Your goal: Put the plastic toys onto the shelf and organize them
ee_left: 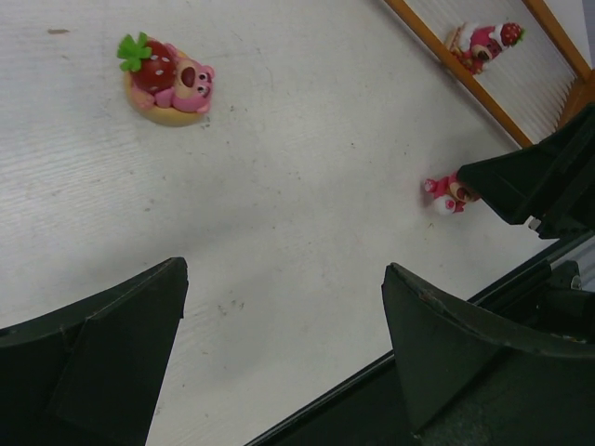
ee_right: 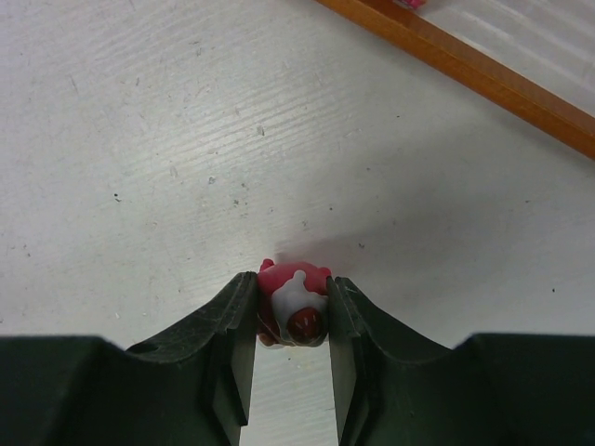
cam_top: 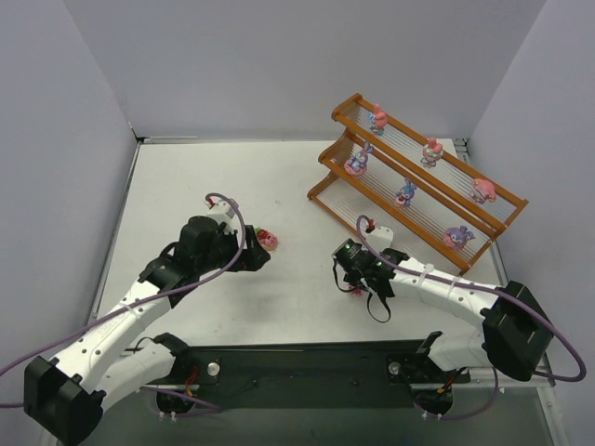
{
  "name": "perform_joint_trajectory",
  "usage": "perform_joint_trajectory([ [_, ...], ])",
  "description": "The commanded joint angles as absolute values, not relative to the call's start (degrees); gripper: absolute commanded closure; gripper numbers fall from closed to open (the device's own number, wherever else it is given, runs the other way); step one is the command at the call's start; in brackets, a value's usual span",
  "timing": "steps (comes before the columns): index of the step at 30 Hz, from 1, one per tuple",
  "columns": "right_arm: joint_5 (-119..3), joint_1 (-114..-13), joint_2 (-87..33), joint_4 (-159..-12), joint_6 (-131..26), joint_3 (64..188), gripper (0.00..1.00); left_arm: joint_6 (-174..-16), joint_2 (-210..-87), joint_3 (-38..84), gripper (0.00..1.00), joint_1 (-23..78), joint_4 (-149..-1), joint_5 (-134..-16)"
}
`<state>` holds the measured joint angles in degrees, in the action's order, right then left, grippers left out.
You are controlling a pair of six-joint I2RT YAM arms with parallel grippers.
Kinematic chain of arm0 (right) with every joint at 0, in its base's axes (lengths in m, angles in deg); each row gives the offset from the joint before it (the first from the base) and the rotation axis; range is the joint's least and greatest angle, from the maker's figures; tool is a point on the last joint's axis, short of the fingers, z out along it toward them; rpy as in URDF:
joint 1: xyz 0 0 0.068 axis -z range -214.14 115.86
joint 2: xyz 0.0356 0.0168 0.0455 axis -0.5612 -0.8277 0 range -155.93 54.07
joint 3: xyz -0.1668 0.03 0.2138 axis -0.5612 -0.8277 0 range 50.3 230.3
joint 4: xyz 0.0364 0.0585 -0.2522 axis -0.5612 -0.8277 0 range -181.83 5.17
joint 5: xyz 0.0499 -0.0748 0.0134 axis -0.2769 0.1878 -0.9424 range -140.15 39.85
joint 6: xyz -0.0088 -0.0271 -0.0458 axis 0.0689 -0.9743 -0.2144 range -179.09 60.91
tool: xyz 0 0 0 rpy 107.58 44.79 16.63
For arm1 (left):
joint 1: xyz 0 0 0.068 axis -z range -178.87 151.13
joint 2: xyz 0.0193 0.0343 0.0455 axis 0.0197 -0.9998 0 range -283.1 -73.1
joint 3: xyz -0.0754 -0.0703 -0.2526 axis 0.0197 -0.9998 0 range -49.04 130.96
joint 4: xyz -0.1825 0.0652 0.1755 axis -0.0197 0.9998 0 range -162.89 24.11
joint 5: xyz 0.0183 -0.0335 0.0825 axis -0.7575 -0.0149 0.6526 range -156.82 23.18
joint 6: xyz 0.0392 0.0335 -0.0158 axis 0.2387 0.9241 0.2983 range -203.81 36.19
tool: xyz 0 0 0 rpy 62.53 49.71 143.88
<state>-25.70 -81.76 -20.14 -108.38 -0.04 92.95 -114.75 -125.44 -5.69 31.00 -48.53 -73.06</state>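
Note:
My right gripper (ee_right: 292, 284) is shut on a small red and pink toy (ee_right: 299, 299) resting on the white table; it also shows in the top view (cam_top: 357, 284). A pink bear toy with a strawberry (ee_left: 167, 79) lies on the table, just ahead of my open, empty left gripper (ee_left: 284, 274), and shows in the top view (cam_top: 268, 240). The orange-brown stepped shelf (cam_top: 349, 102) stands at the back right with several small figurines on its tiers, such as one (cam_top: 377, 118) on the top tier. The left wrist view also shows the held toy (ee_left: 444, 193).
Grey walls close in the table on the left, back and right. The shelf's lower rail (ee_right: 465, 65) runs just beyond my right gripper. The black base bar (cam_top: 307, 362) lies along the near edge.

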Motion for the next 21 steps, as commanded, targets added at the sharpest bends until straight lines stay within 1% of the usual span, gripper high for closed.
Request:
perform_joint_trajectory([
  [1,-22.46,-83.01,-21.69,-104.79,0.94,91.09,0.92,-115.19,-127.33,-9.39,0.05,36.09,-61.97,-74.83],
  [2,-22.47,-83.01,-22.47,-104.08,0.68,90.65,0.88,-114.75,-127.77,-10.01,0.05,36.98,-64.42,-74.21],
  [4,-22.47,-83.01,-23.53,-103.28,0.06,90.82,0.86,-114.22,-129.26,-10.9,0.06,38.83,-66.29,-73.33],
  [7,-23.08,-83.1,-24.94,-102.58,-0.9,91.34,0.81,-113.35,-130.75,-11.78,0.07,39.97,-68.66,-72.44],
  [9,-23.43,-83.36,-25.03,-102.4,-1.34,91.87,0.7,-112.73,-131.28,-11.95,0.07,40.15,-69.02,-71.92],
  [10,-23.61,-83.53,-24.94,-102.49,-1.78,92.05,0.61,-112.55,-131.37,-11.87,0.07,40.24,-69.11,-71.83],
  [12,-23.52,-83.71,-24.59,-102.67,-1.96,92.49,0.53,-112.29,-131.64,-11.78,0.07,40.24,-69.11,-71.57],
  [14,-23.43,-83.89,-23.98,-103.45,-2.05,92.75,0.48,-112.2,-131.73,-11.69,0.07,40.15,-69.11,-71.21],
  [17,-22.91,-84.5,-23.45,-105.12,-1.7,93.45,0.46,-112.11,-131.9,-11.69,0.07,40.24,-69.11,-71.12],
  [21,-22.47,-85.12,-22.22,-107.24,-0.2,93.63,0.47,-111.94,-131.81,-11.78,0.07,40.24,-68.67,-70.95],
])
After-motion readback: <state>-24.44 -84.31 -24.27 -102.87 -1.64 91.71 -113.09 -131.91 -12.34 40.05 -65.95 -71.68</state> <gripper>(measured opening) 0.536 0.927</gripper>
